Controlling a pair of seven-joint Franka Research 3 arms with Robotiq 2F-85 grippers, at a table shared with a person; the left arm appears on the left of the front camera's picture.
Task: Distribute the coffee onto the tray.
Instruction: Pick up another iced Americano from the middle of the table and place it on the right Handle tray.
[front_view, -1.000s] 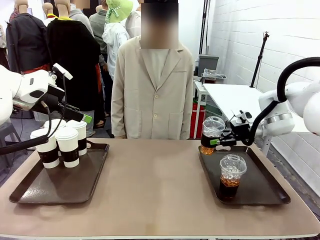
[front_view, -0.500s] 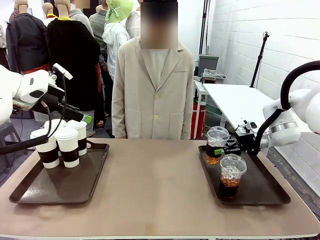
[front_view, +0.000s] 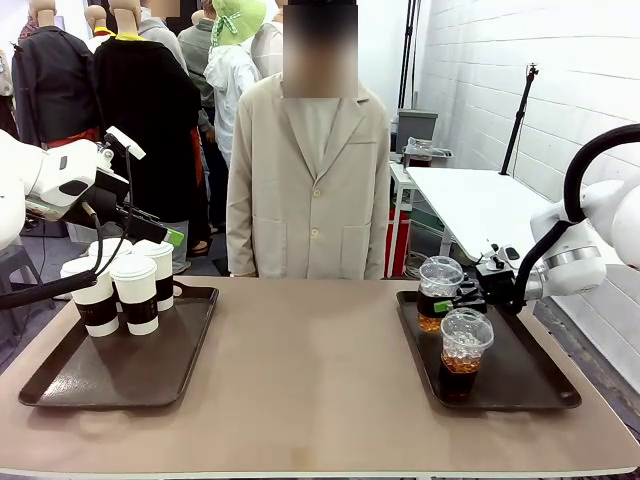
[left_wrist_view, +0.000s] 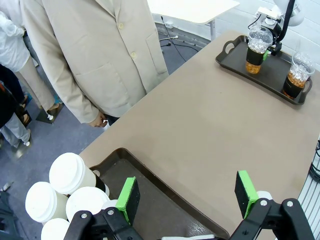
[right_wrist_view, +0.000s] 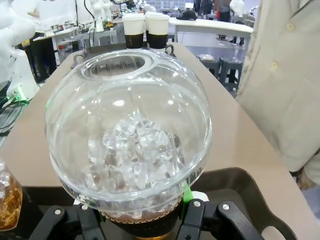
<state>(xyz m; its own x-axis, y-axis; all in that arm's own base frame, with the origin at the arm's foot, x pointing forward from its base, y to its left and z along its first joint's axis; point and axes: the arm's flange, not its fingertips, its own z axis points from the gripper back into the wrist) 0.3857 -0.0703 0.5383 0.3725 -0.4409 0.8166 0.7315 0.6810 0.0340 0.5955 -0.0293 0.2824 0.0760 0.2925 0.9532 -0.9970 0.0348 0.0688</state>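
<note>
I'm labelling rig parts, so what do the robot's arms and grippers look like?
Both arms are glossy white with rounded shells and black cables. The left gripper is black, with two fingers tipped by bright green pads. The right gripper is also black, with a green pad.

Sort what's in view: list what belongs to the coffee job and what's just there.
Job:
held iced coffee in right gripper
second iced coffee
right tray
lidded paper cups
left tray
left gripper, open

Just there:
person's beige jacket
white side table
</note>
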